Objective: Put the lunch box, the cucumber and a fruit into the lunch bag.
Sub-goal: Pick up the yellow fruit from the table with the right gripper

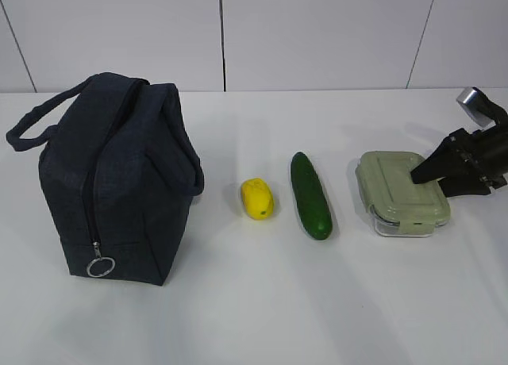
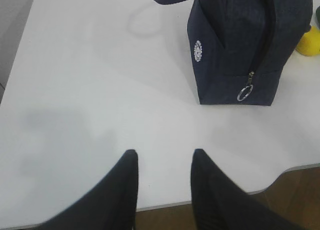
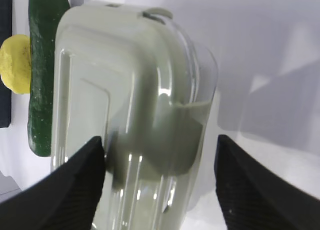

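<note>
Nothing is in the bag (image 1: 119,182) yet, so the whole task is still ahead. The bag stands upright on the white surface (image 1: 254,317), its zipper run open down the near face with the ring pull (image 1: 101,267) hanging low; judging by that, it is already open for things to go in. The fruit (image 1: 258,198) lies just right of the bag, the cucumber (image 1: 310,195) a little farther right of the bag beyond the fruit, and the box (image 1: 402,193) farthest from the bag, all three resting on the surface and apart from one another. The right gripper (image 3: 160,175) hangs over the end of the box that is farthest from the bag, its fingers spread wide: one finger (image 3: 75,185) is over the lid and the other beyond the box's side edge, and whether they touch the box cannot be told; it does not look clamped. The left gripper (image 2: 162,182) hovers near the surface's edge, in front of the bag and well apart from it, partly open and holding nothing. The step in hand looks like the first pick, of the box, while loading the box, cucumber and fruit remains.
</note>
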Motion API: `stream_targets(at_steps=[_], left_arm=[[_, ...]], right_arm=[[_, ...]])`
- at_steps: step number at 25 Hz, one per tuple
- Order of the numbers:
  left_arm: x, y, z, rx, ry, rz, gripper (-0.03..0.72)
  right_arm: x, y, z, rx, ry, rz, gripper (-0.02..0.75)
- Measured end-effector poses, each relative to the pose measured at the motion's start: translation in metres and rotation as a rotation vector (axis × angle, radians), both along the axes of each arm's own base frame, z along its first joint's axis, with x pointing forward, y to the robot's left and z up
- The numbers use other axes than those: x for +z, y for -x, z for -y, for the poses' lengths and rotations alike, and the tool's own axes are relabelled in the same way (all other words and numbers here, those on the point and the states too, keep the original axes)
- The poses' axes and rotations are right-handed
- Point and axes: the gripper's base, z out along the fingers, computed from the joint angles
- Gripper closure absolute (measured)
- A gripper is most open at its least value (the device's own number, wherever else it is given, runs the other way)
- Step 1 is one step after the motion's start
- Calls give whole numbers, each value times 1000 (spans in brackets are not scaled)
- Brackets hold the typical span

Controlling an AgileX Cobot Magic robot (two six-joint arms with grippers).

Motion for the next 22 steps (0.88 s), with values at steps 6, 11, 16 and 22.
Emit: stream_targets(at_steps=[6, 11, 16, 22], left_arm=[[0, 0, 0, 0, 0, 0, 450], [0, 0, 0, 0, 0, 0, 450], [0, 0, 0, 0, 0, 0, 450], [0, 0, 0, 0, 0, 0, 450]], right_arm=[[-1, 0, 0, -23, 1, -29, 232], [-1, 0, 1, -31, 0, -38, 232], [-1, 1, 1, -26, 6, -40, 234], [-1, 1, 1, -23, 4, -45, 241]])
